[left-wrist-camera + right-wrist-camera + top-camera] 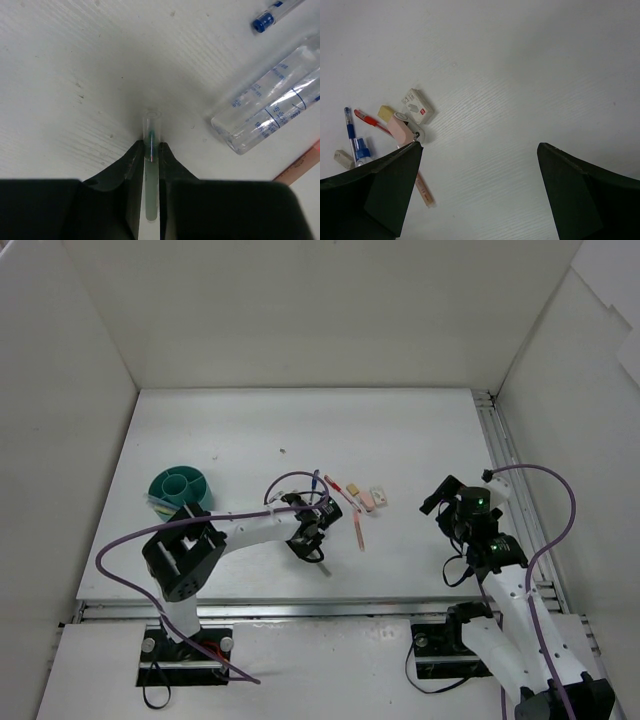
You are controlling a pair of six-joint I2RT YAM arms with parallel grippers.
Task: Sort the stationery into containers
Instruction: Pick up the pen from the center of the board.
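Over the tabletop [300, 430], the top camera shows one teal bowl [180, 488] with one inner cylinder at the left. Something thin sits at its rim, too small to name. The stationery [358, 528] lies mid-table, well apart from the bowl, so I judge the sorting barely begun.

Through the left wrist camera, the left pincer [151, 147] is clamped on one clear pen [151, 131] lying on the tabletop. Near it are what look like one clear printed tube [267, 112] and one blue-tipped pen [263, 21].

Through the right wrist camera, the right pincer [479, 146] stands wide apart, holding nothing. Left to sort here:
- one blue pen [350, 130]
- one red pen [370, 120]
- one white eraser [417, 106]
- one yellow eraser [385, 112]
- one pink eraser [402, 127]
- one grey eraser [342, 157]
- one pink strip [424, 190]
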